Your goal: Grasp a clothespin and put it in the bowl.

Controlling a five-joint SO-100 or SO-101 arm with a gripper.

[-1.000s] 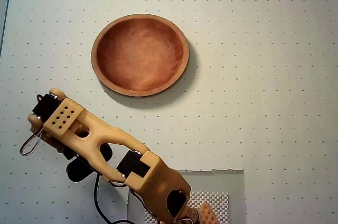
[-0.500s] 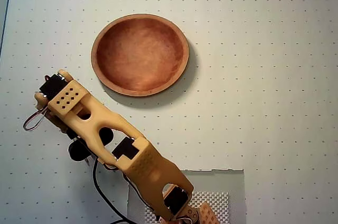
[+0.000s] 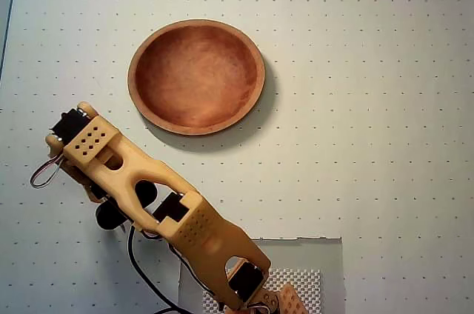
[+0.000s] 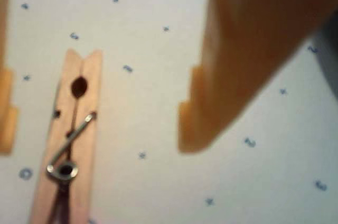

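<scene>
Wrist view: the pale wooden spring clothespin [image 4: 71,139] lies flat on the dotted white mat [image 4: 153,108], between the two yellow plastic fingers of the gripper [image 4: 97,129]. The fingers stand spread apart, holding nothing; the broad finger [image 4: 237,71] is well clear of the pin, while the narrow one [image 4: 6,108] at the left edge sits just beside it. Overhead view: the yellow jointed arm [image 3: 148,195] reaches toward the lower left and hides the pin beneath its head; the round reddish-brown wooden bowl [image 3: 196,77], empty, rests well apart, up and to the right. Risk, as a judgement: the pin lies off-centre toward the narrow finger, so closing may push it sideways or rotate it rather than clamp it, and a grip near the metal spring [image 4: 68,152] could slip. The mat [image 3: 370,107] is printed with a regular grid of small marks; a perforated panel [image 3: 296,284] shows in a cut-out at the arm's base. Nothing of the room beyond is visible.
</scene>
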